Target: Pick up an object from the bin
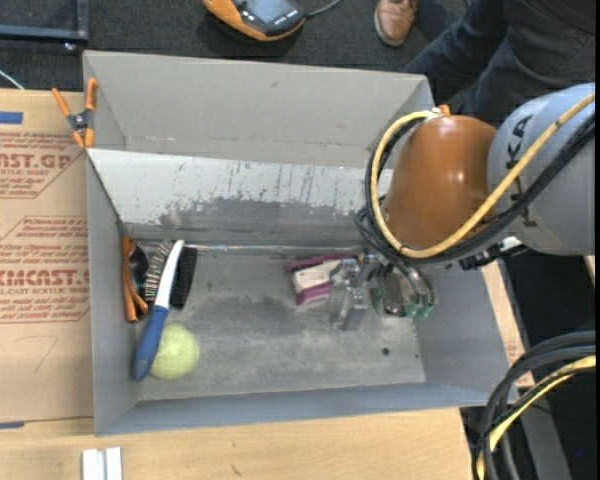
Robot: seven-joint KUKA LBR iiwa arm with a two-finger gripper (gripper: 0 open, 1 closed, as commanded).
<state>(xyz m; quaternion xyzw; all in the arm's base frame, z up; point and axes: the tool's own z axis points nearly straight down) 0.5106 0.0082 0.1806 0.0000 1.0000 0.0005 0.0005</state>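
The claw (352, 298) is low in the bin (240, 178), right of the middle, just beside a small purple thing (312, 276). I cannot tell if it grips. A brush (163, 303) and yellow ball (175, 353) lie at the lower left.

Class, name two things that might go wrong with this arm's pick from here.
One: the gripper sits right beside the purple-and-white object near the middle of the bin, so it may nudge it aside rather than grasp it. Two: that object lies near the foot of the back wall and could get jammed against it.
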